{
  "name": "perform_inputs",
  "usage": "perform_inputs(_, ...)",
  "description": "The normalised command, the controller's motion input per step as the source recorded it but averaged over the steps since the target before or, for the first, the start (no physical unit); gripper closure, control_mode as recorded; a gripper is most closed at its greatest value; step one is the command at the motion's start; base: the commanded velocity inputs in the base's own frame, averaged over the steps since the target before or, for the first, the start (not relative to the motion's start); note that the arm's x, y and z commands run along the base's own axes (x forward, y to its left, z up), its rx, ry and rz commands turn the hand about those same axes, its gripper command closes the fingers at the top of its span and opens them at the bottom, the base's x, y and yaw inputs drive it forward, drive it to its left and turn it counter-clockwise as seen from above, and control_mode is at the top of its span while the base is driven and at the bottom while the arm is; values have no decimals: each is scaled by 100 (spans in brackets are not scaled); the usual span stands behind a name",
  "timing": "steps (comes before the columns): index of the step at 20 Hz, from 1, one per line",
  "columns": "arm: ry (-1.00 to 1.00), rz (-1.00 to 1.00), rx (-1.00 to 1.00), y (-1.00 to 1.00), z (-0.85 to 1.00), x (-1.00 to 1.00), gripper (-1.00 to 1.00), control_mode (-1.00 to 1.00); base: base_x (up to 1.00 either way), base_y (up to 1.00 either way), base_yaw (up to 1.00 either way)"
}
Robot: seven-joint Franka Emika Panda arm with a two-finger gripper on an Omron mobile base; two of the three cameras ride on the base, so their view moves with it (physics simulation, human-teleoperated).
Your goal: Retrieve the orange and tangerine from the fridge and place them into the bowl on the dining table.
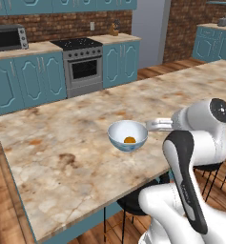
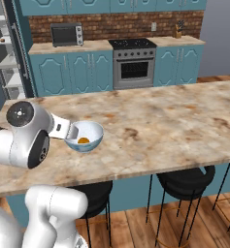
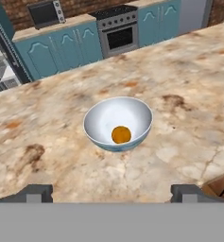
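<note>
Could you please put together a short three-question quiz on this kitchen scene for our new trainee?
1. True or false: the round bowl, white inside and light blue outside, holds two fruits.
2. Multiple choice: the bowl stands on A) the teal cabinets' counter, B) the beige marbled stone dining table, C) the steel stove.
3. Short answer: how do the robot's dark fingers stand, and do they hold anything?

Key
1. False: one small round orange-coloured fruit lies in it; whether it is the orange or the tangerine is hard to tell.
2. B.
3. They are spread wide apart and hold nothing; the gripper hangs back from the bowl, which sits between the two fingertips in the hand view.
</note>
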Motion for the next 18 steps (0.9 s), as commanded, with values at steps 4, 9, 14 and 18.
perform_inputs(4,1,0,0,0,0,-19,-100,-100,0,0,0)
perform_inputs(9,0,0,0,0,0,0,-100,-100,0,0,0)
perform_inputs(14,0,1,0,0,-2,-14,-100,100,-19,3,3)
perform_inputs(18,0,0,0,0,0,0,-100,100,-51,35,16)
